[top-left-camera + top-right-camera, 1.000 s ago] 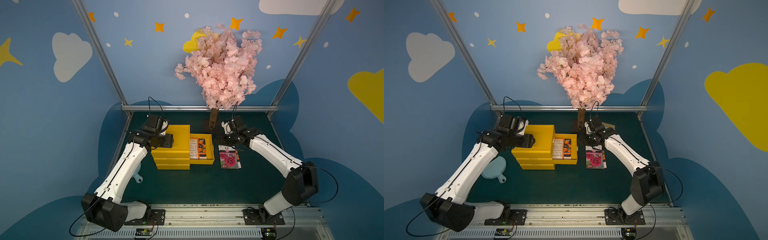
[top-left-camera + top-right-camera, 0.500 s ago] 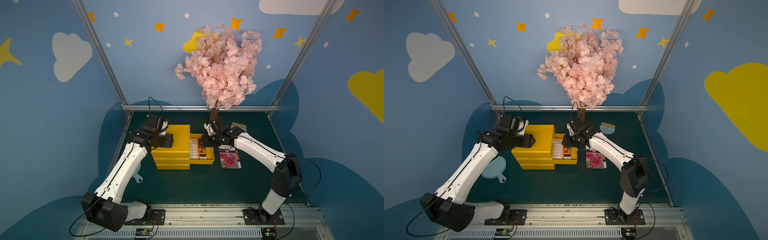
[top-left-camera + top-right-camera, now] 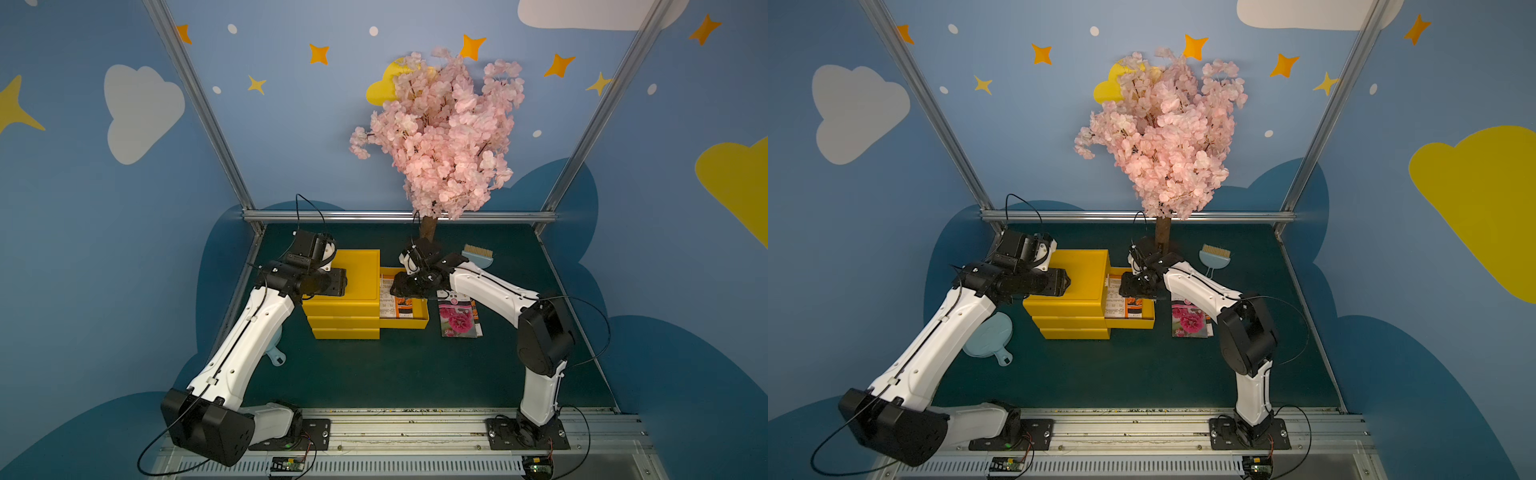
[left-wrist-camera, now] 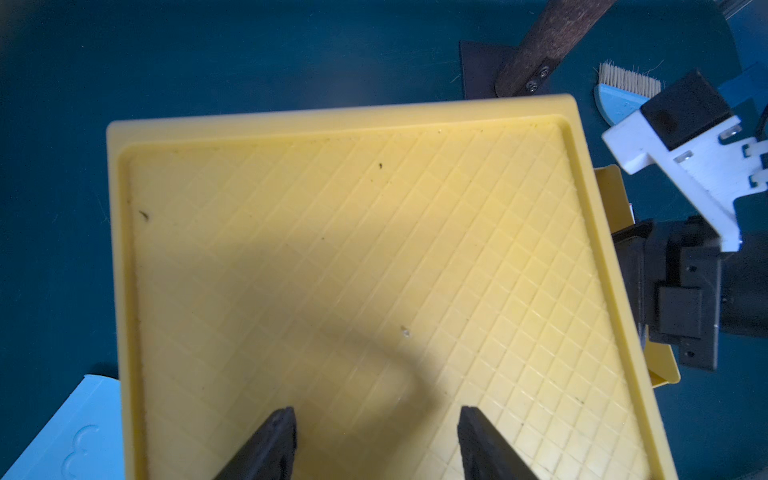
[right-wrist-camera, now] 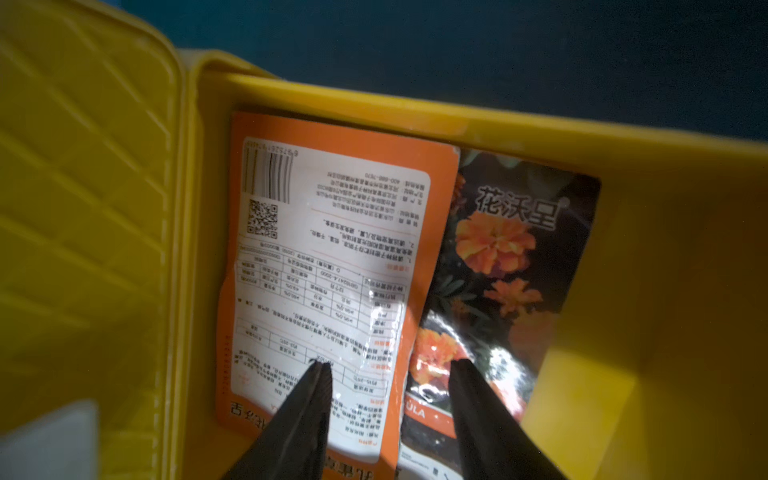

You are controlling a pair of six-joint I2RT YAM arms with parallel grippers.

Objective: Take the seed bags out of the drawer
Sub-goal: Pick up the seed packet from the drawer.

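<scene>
The drawer is pulled out to the right of the yellow three-drawer cube. Two seed bags lie side by side in it: one shows its orange and white text back, the other its marigold front. A third seed bag with pink flowers lies on the table right of the drawer. My right gripper hangs open over the drawer, its fingers straddling the seam between the two bags, holding nothing. My left gripper is open and empty over the cube's top.
A light-blue brush lies behind the right arm. The blossom tree's trunk stands just behind the drawer. A light-blue pan lies on the table left of the cube, under the left arm.
My right arm has swung left, from above the pink-flower bag to above the drawer, and its jaws have widened a little. The left arm has not moved.
</scene>
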